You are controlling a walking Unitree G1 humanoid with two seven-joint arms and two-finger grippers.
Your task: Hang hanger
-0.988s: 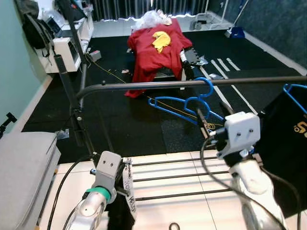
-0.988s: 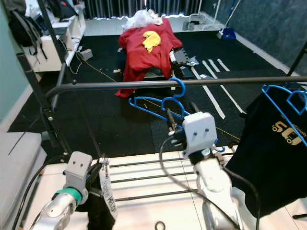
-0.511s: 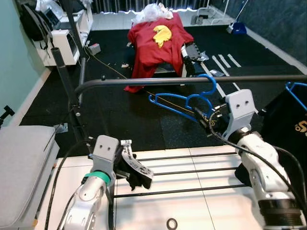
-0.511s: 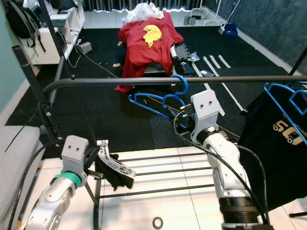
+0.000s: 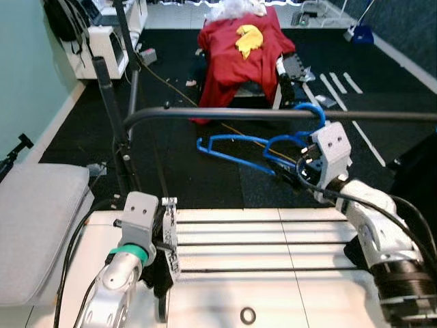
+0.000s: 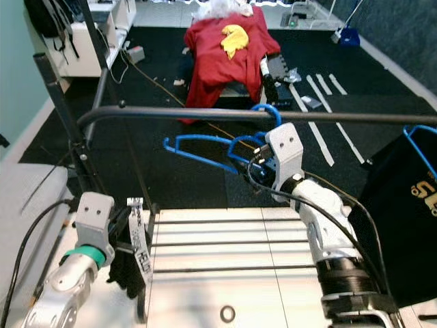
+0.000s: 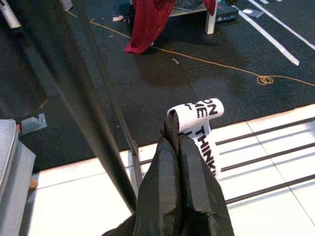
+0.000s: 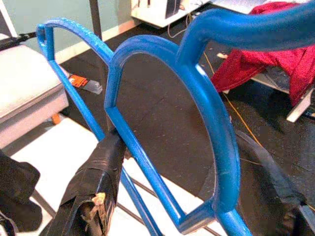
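Observation:
A blue plastic hanger (image 5: 235, 147) lies tilted out beyond the black rail (image 5: 225, 115), its hook (image 5: 313, 113) at the rail. My right gripper (image 5: 302, 164) is open around the hanger just below the hook. In the right wrist view the blue hanger (image 8: 162, 147) runs between the black fingers (image 8: 93, 184). Low on the left, my left gripper (image 5: 162, 239) is shut on a black garment (image 7: 179, 196) with a white printed label (image 7: 202, 123); the cloth hides its fingers.
The rack's upright post (image 5: 113, 130) stands at the left. A black T-shirt on another blue hanger (image 6: 410, 198) hangs at the right. A grey cushion (image 5: 34, 219) lies left. A red cloth (image 5: 246, 48) covers a bench beyond. A white tiled floor (image 5: 273, 294) lies below.
The camera has shifted. My right arm has stretched forward, carrying the hanger farther past the rail. The garment in my left gripper swung up and has dropped back to hang down.

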